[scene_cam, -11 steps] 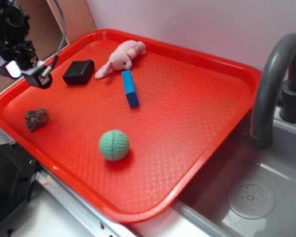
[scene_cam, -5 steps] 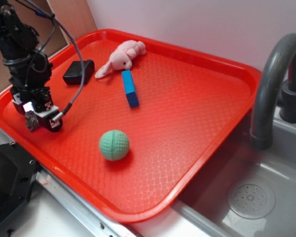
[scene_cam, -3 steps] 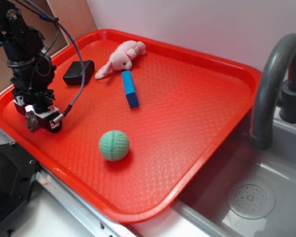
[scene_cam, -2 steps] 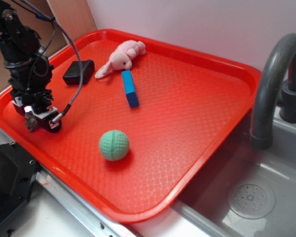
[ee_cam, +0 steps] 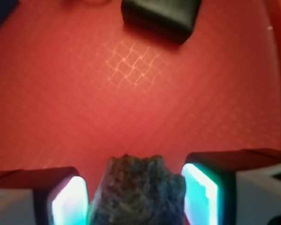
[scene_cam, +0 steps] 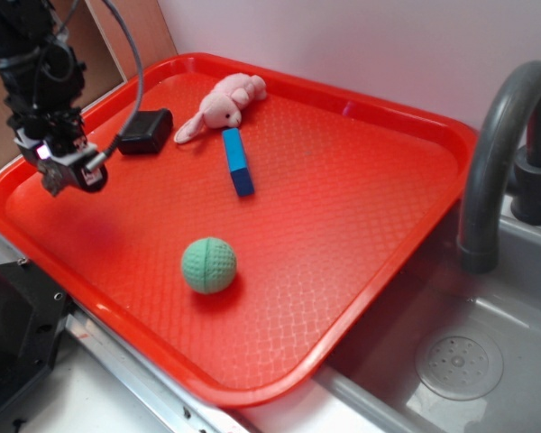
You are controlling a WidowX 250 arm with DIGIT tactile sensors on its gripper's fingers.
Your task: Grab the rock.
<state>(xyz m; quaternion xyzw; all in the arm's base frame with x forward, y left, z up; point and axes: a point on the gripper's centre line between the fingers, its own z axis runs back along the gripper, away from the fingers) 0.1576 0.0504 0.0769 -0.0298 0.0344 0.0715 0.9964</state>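
Gripper [ee_cam: 136,194] is clamped on the rock [ee_cam: 136,190], held clear above the tray's [scene_cam: 361,225] near-left area; advise maintaining firm squeeze and a steady vertical lift.

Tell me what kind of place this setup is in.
Likely a toy or mock kitchen sink station: a curved grey faucet stands over a grey sink basin with a round drain, and a red textured plastic tray rests across the counter.

Exterior view bright, evenly lit, sharp; wrist view dim, blurred, glare patch on tray [ee_cam: 131,65]
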